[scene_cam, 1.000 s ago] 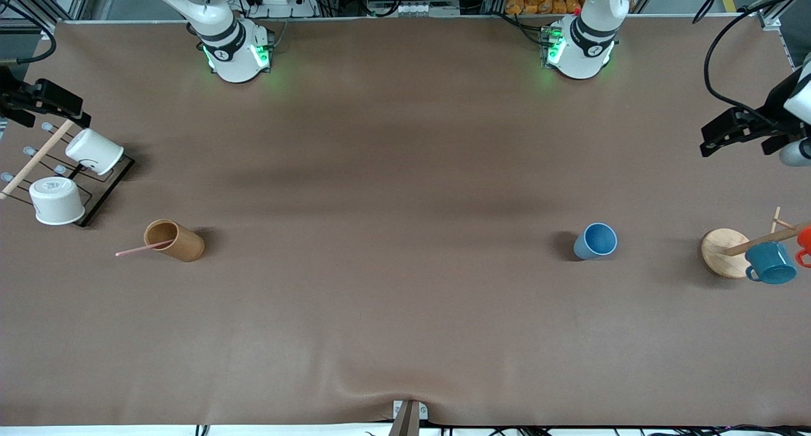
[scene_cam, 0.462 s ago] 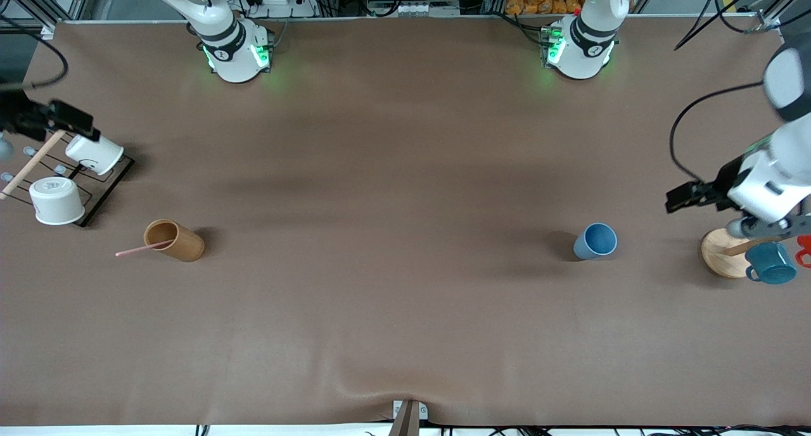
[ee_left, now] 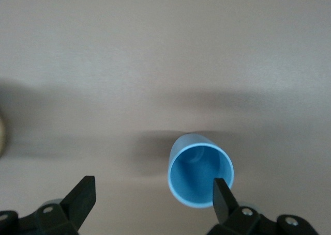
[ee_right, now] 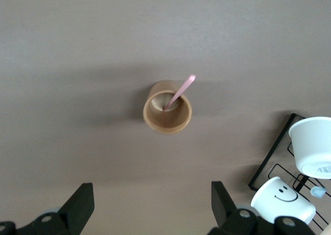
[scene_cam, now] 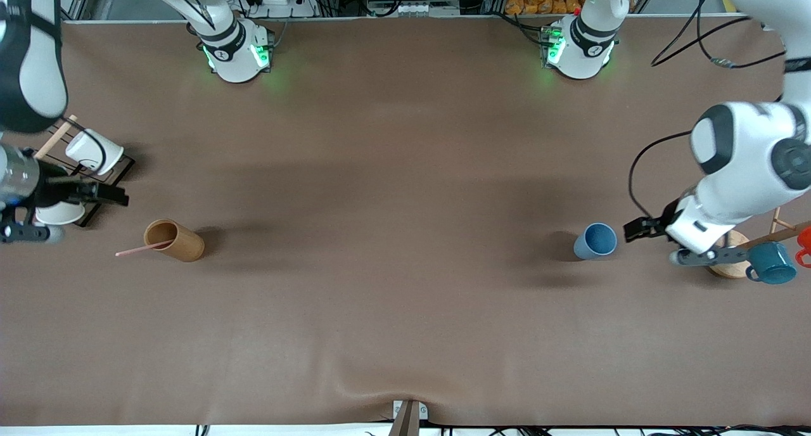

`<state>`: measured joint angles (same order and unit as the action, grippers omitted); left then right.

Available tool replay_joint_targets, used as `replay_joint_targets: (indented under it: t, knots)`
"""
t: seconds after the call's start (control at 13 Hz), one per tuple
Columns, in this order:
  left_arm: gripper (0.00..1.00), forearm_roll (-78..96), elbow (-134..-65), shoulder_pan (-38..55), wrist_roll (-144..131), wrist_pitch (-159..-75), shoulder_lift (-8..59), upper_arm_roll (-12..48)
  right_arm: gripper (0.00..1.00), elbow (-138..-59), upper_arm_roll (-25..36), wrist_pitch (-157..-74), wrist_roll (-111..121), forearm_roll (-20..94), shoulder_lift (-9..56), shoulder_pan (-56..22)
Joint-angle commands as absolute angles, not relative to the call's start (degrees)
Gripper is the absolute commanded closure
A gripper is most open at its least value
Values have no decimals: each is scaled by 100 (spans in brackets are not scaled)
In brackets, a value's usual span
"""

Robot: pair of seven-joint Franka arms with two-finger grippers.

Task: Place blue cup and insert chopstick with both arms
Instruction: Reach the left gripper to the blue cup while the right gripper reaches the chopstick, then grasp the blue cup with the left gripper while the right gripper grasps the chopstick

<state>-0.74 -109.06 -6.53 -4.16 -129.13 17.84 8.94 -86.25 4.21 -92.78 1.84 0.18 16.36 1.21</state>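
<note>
The blue cup (scene_cam: 595,241) stands upright on the table toward the left arm's end. In the left wrist view the cup (ee_left: 200,175) sits just ahead of one finger (ee_left: 220,196). My left gripper (scene_cam: 703,256) hangs open and empty in the air between the cup and the mug stand; it also shows in its own view (ee_left: 152,193). The pink chopstick (scene_cam: 136,250) leans out of the brown cylinder holder (scene_cam: 174,239) and shows in the right wrist view (ee_right: 181,90), in the holder (ee_right: 167,113). My right gripper (scene_cam: 28,233) is open and empty, high beside the holder (ee_right: 152,199).
A black wire rack (scene_cam: 111,185) with white cups (scene_cam: 95,151) and a thick wooden rod (scene_cam: 54,137) stands at the right arm's end. A wooden mug stand (scene_cam: 728,268) with a teal mug (scene_cam: 770,263) and a red mug (scene_cam: 804,239) stands at the left arm's end.
Both arms have swung in from the table's ends. The left gripper came over to beside the blue cup. The right gripper came over the rack toward the holder. Cup and chopstick have not moved.
</note>
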Motion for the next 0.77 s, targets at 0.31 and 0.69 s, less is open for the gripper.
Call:
replay_joint_targets:
  t: [0.31,0.69]
  knots:
    - [35,44,-11364,-597,-457,-13570,2161,949,0,-8025,378,-10045,-717,236,2908,677]
    - [100,9,-11355,-536,-457,-13641,2355,949,0,-8024,360,-10160,-1301,886,3251,589]
